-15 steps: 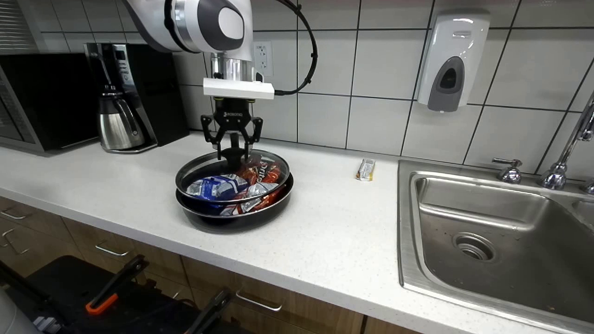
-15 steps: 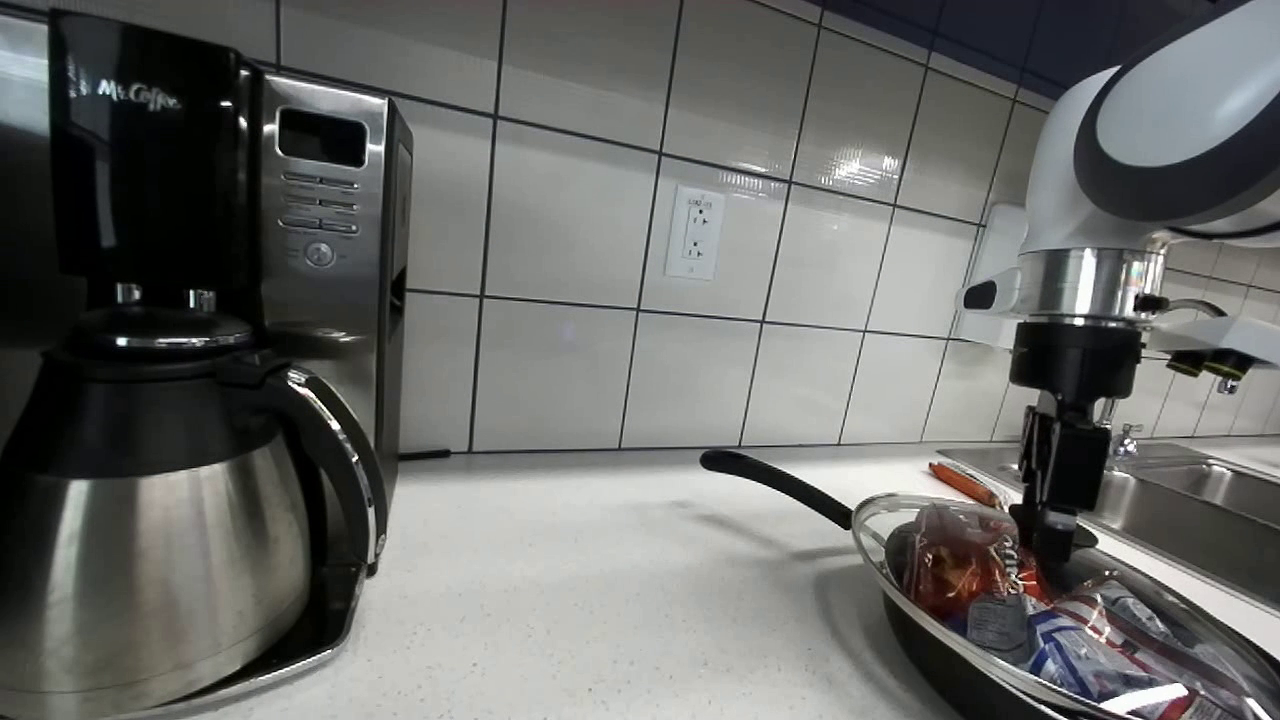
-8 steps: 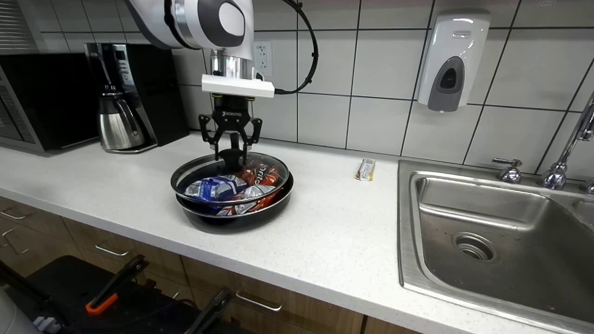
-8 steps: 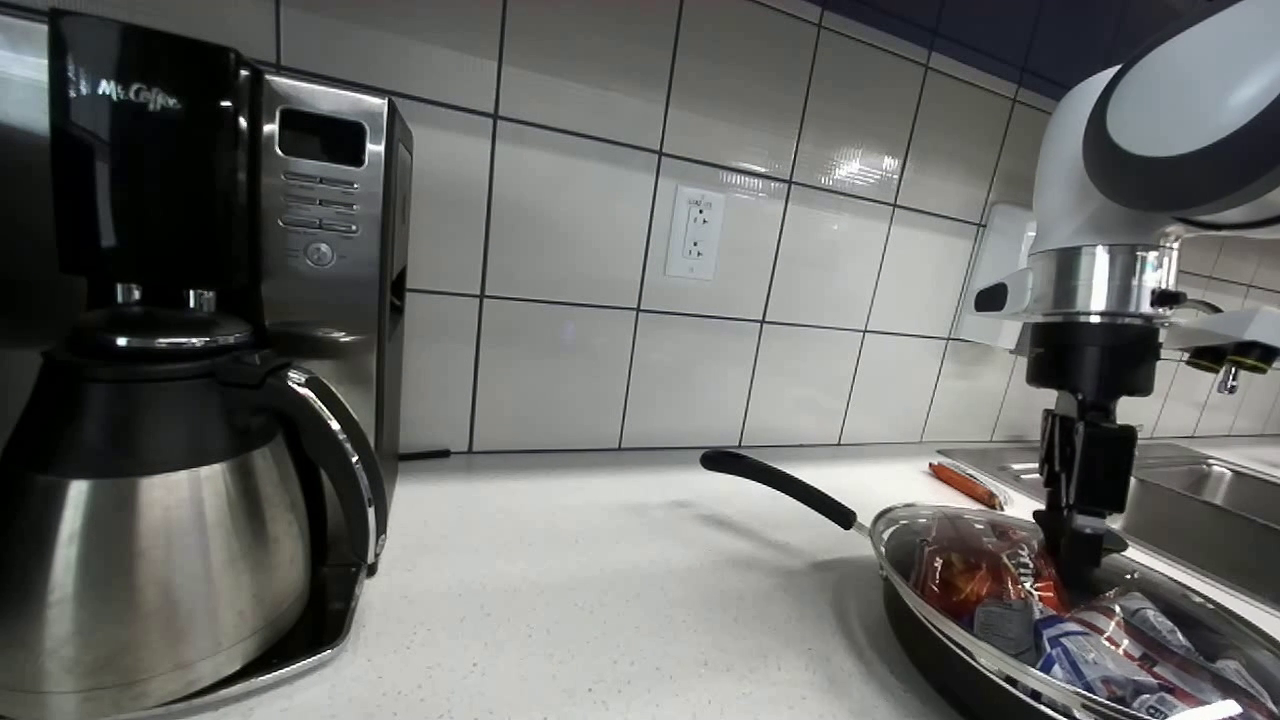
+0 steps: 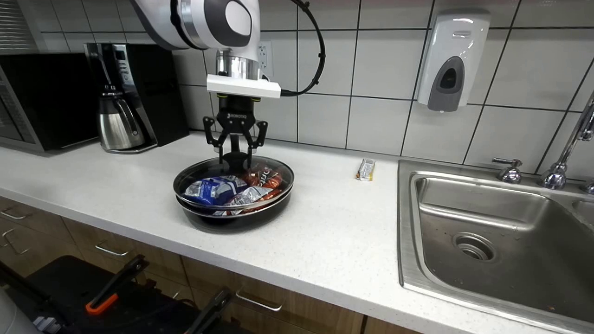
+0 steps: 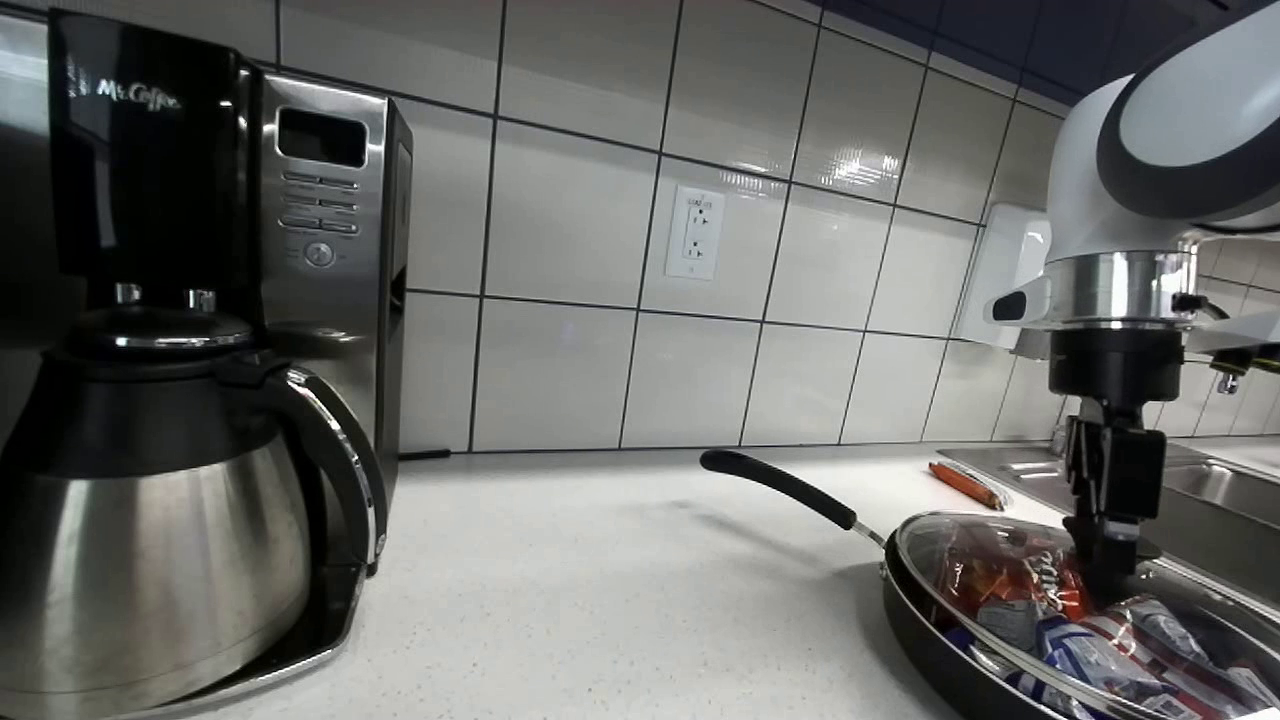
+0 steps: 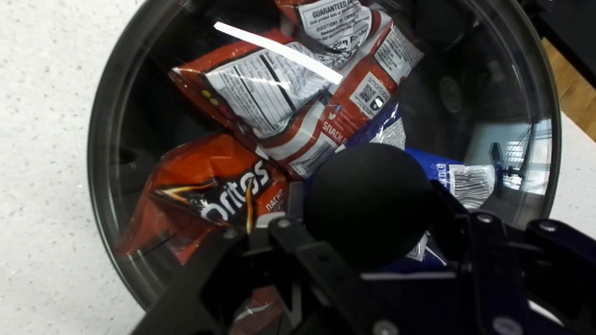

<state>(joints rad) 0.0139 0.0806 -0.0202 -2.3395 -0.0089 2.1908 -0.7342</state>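
On counter [image 5: 334, 232], pan [image 5: 236, 224] is staying put. Glass lid [image 5: 232, 178] is coming lower and shifting across it, rims lining up better than half second ago: apparently almost seating, contact all round unclear. Gripper [image 5: 235, 160] is following. Snack bags [image 7: 265, 93] are lying in pan. Fingers are pinching lid's black knob [image 7: 368, 204].

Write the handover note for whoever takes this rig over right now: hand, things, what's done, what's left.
Hand: closed on the knob of the lid.
Things: bags in the pan, seen through the lid; a packet on the counter, between pan and sink.
Done: bags are in the pan, lid is over it.
Left, as I judge it: lid is not flush yet, since a gap to the pan shows in both exterior views; knob not yet released.
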